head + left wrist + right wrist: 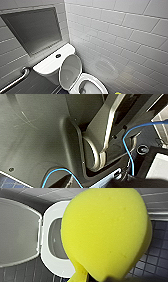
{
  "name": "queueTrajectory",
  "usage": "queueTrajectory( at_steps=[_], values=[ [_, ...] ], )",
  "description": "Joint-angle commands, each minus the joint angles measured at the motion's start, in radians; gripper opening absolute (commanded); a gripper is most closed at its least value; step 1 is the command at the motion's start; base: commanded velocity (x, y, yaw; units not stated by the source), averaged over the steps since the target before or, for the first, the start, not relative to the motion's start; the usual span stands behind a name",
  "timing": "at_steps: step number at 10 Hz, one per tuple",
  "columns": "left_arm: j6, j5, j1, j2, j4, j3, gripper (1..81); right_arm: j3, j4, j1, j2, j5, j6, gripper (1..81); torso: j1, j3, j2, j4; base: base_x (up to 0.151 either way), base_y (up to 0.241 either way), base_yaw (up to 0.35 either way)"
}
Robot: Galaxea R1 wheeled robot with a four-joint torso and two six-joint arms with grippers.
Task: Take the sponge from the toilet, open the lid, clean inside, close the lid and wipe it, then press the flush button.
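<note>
The white toilet (96, 80) stands against the tiled back wall, and its bowl is uncovered. The lid (71, 70) is raised and leans back towards the tank; it also appears as a grey-white oval (17, 230) beside the seat ring (47, 240). The dark round flush button (58, 55) sits in the middle of the tank top. The yellow sponge (107, 233) bulges, folded, close before the right wrist camera and above the bowl's near side. My right gripper is shut on it. A sliver of the sponge (118, 93) peeks in at the head view's lower edge.
A metal grab bar (15, 82) runs along the left wall below a recessed niche (32, 30). White tiled wall closes in on the toilet's right. Dark floor tiles (155, 258) surround the bowl. The left wrist camera faces the robot's dark body and a blue cable (127, 144).
</note>
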Motion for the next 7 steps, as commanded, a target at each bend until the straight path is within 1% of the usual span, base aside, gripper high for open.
queueTrajectory(
  at_steps=[1, 2, 4, 7],
  values=[
    [0.003, 0.032, 0.014, 0.001, 0.009, 0.002, 81.1, -0.076, 0.003, 0.163, 0.064, -0.133, 0.008, 1.0, 0.000, 0.000, 0.000, 0.000, 0.000, 0.000, 0.000],
    [0.003, 0.032, 0.014, 0.005, 0.011, 0.002, 81.1, -0.098, 0.004, 0.196, 0.095, -0.173, 0.008, 1.0, 0.000, 0.000, 0.000, 0.000, 0.000, 0.000, 0.000],
    [0.003, 0.032, 0.013, 0.024, 0.011, -0.023, 81.1, -0.124, 0.007, 0.274, 0.130, -0.227, 0.008, 1.0, 0.000, 0.000, 0.000, 0.000, 0.000, 0.000, 0.000],
    [0.003, 0.032, 0.016, 0.059, 0.009, -0.077, 81.1, -0.160, 0.010, 0.363, 0.204, -0.285, 0.009, 1.0, 0.000, 0.000, 0.000, 0.000, 0.000, 0.000, 0.000]
  ],
)
